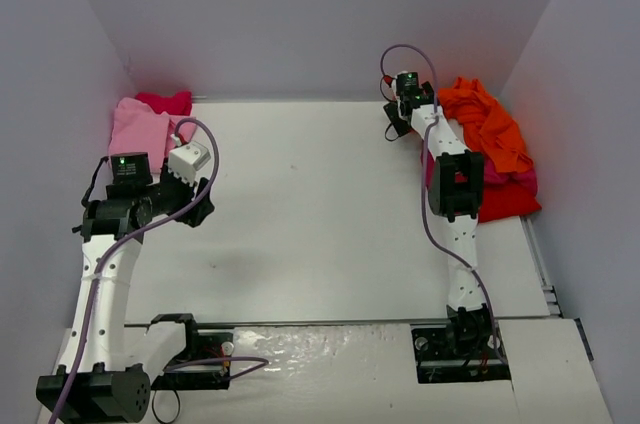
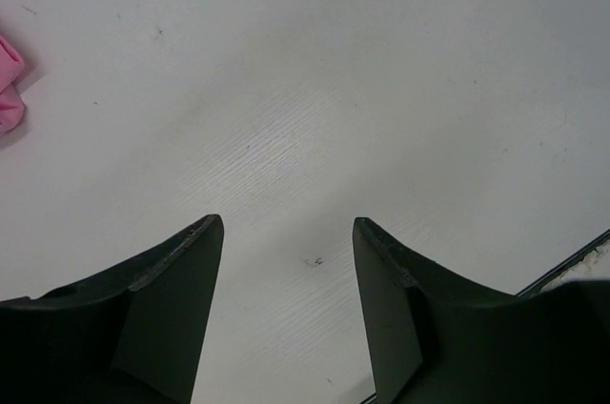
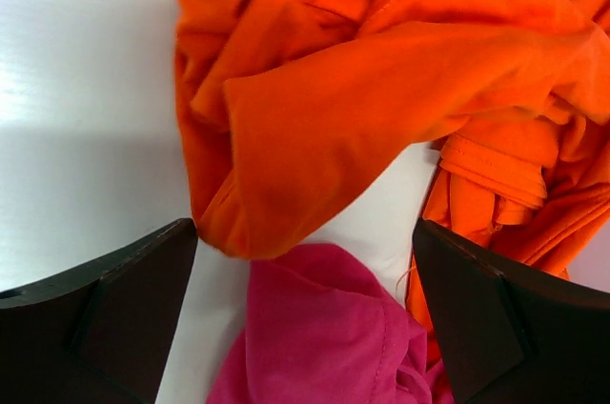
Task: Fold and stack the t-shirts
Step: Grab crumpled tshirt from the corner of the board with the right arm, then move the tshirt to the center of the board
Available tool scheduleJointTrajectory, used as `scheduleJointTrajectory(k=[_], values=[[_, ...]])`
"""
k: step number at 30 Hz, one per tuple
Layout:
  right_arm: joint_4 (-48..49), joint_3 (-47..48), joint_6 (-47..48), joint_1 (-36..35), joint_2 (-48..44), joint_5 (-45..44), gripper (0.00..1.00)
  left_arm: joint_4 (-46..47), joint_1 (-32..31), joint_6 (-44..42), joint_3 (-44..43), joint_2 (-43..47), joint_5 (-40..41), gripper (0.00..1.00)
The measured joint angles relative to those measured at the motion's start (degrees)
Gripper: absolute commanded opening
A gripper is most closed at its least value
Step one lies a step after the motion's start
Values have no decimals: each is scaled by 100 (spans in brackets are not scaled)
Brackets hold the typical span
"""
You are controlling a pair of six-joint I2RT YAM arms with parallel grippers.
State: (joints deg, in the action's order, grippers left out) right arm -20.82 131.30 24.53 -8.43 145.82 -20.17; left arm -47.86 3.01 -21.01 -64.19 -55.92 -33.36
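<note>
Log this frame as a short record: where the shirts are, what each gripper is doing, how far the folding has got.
left gripper: open, empty, over bare table
right gripper: open, above orange t-shirt and magenta t-shirt, gripping nothing
right side: orange t-shirt crumpled on top, red t-shirt beneath
far left: light pink t-shirt, looks folded; crimson cloth behind it
progress: right side unfolded

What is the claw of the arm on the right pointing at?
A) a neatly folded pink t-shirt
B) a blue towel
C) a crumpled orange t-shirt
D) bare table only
C: the right wrist view shows the right gripper, jaws open, facing a crumpled orange t-shirt, with a magenta t-shirt just below it in that picture.
</note>
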Motion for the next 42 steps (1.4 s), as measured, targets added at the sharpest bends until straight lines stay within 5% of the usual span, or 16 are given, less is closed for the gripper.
scheduleJointTrajectory(k=[3, 4, 18, 28, 35, 42], values=[[101, 223, 5, 16, 251, -168, 9, 3, 0, -2, 16, -46, 4, 54], [129, 306, 8, 19, 349, -205, 0, 4, 0, -4, 18, -68, 12, 54], [447, -37, -31, 18, 393, -307, 0, 57, 0, -88, 313, -97, 149, 54], [1410, -1828, 136, -460, -2972, -184, 0, 173, 0, -86, 315, 76, 168, 55], [1014, -1835, 58, -1620, -4949, 1707, 0, 225, 0, -84, 315, 75, 169, 55], [-782, -1864, 305, -1858, -5224, 4652, 0, 282, 0, -85, 315, 75, 187, 55]])
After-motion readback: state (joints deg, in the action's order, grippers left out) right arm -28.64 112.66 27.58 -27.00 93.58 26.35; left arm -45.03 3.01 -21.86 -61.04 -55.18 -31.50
